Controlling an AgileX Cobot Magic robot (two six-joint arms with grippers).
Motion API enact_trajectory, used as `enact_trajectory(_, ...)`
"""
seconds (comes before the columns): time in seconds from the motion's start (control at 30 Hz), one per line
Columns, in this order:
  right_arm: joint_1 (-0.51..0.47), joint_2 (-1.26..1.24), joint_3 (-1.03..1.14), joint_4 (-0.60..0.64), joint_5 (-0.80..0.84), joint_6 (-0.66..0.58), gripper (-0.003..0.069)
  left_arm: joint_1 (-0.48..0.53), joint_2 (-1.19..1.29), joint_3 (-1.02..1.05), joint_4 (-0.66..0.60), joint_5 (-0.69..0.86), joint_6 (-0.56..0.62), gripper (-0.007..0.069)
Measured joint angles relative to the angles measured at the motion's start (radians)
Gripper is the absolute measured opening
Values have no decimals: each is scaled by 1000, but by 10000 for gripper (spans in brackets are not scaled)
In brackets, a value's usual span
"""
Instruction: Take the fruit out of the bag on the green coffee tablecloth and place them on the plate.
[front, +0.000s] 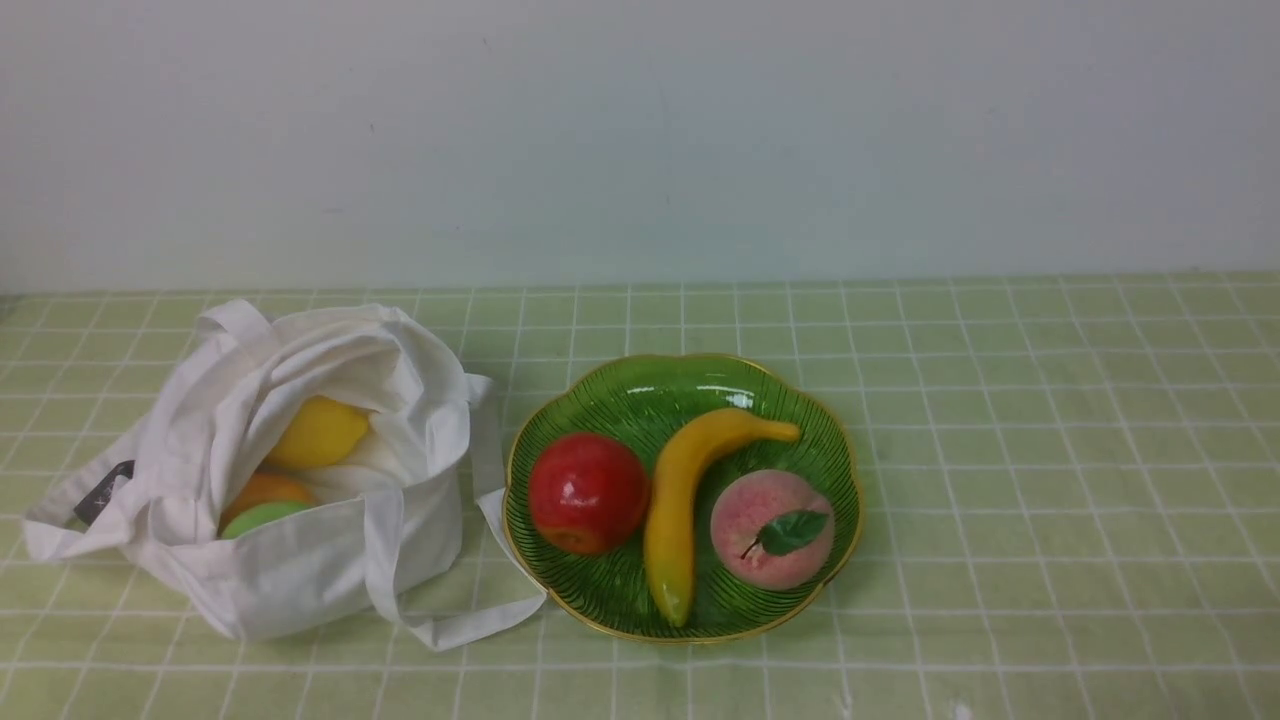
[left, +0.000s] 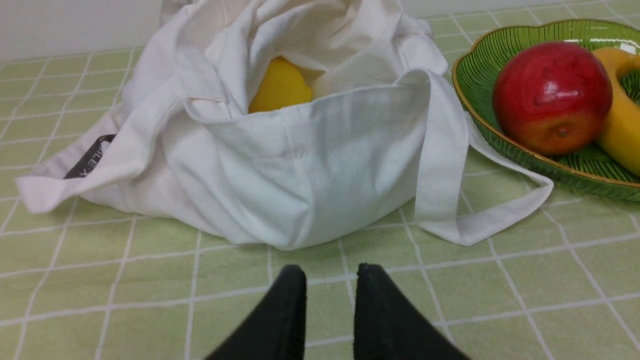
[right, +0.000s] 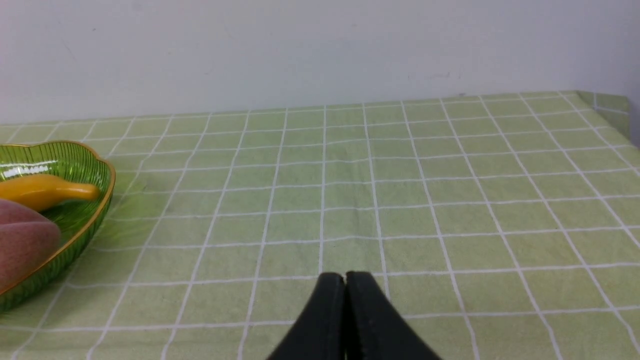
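Observation:
The white bag (front: 300, 540) lies open on the green tablecloth (front: 1000, 450) at the left. A yellow lemon (front: 318, 432), an orange fruit (front: 262, 490) and a light green fruit (front: 262, 518) show inside it. The green plate (front: 640, 400) to its right holds a red apple (front: 588, 492), a banana (front: 685, 500) and a peach (front: 772, 528). My left gripper (left: 331, 272) is empty, jaws slightly apart, low over the cloth just in front of the bag (left: 320, 165). My right gripper (right: 345, 277) is shut and empty, right of the plate (right: 95, 165). Neither gripper shows in the front view.
A long strap (front: 480, 620) of the bag lies on the cloth against the plate's near left rim. The bag's dark label (front: 103, 492) is on its far left side. A pale wall stands behind the table. The table's right edge (right: 607, 100) shows in the right wrist view.

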Motion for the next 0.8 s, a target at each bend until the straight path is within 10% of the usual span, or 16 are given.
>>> enact_trajectory(0.8,0,0,0,-1,0,0,-10,0,0,0,0,0,0,129)
